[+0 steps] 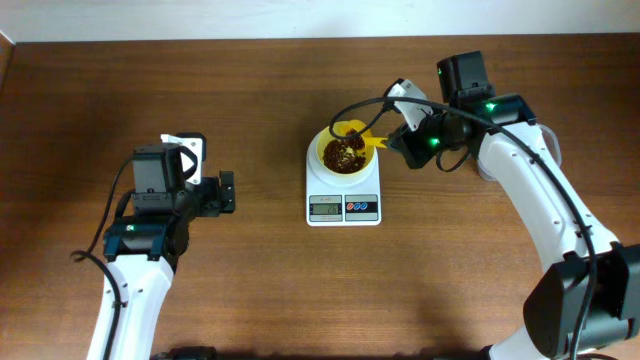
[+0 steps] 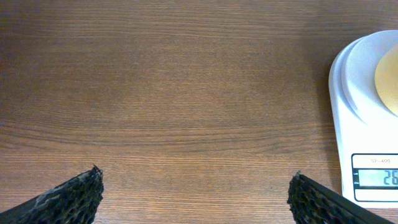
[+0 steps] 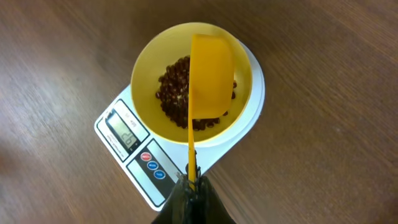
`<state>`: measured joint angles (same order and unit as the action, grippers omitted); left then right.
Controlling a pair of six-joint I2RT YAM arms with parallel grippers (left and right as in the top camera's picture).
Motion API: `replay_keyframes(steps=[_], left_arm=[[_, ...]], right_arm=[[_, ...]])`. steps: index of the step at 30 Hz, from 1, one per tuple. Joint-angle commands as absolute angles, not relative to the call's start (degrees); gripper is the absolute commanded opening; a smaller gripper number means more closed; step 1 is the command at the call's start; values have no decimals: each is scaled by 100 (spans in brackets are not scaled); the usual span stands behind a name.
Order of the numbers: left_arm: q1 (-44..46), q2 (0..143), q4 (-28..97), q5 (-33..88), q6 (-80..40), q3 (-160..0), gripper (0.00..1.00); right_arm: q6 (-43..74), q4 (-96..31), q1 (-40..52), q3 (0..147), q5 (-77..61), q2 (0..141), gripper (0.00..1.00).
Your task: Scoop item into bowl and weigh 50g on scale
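Observation:
The pale yellow bowl stands on the white scale, with dark reddish-brown beans piled inside. My right gripper is shut on the thin handle of a yellow scoop, whose cup hangs tilted over the bowl. My left gripper stands open over bare wood to the left of the scale, nothing between its fingers. A sliver of the bowl shows at that view's right edge.
A black cable loops from the right arm over the far side of the bowl. The brown wooden table ends at a pale wall along the top. The scale's lit display faces the near side.

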<state>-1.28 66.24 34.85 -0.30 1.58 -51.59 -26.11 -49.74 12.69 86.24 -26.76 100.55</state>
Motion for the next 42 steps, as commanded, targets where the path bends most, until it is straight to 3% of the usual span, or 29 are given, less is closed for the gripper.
replay_keyframes(steps=[1, 6, 16, 26, 42], left_arm=[[-156, 6654, 3474, -69, 246, -5144, 99], [-156, 6654, 3474, -69, 246, -5144, 99], [-156, 6654, 3474, -69, 244, -5144, 99], [-156, 6654, 3474, -69, 246, -5144, 99], [-156, 6654, 3474, -69, 246, -5144, 99]], right_arm=[[-2770, -5039, 1466, 8744, -2467, 9850, 4], [-2759, -4993, 1573, 8744, -1802, 9850, 4], [-2589, -4980, 1605, 8744, -2873, 9850, 4], [-1914, -4899, 1601, 8744, -2891, 9850, 4], [-4331, -4899, 1605, 8744, -2565, 9850, 4]])
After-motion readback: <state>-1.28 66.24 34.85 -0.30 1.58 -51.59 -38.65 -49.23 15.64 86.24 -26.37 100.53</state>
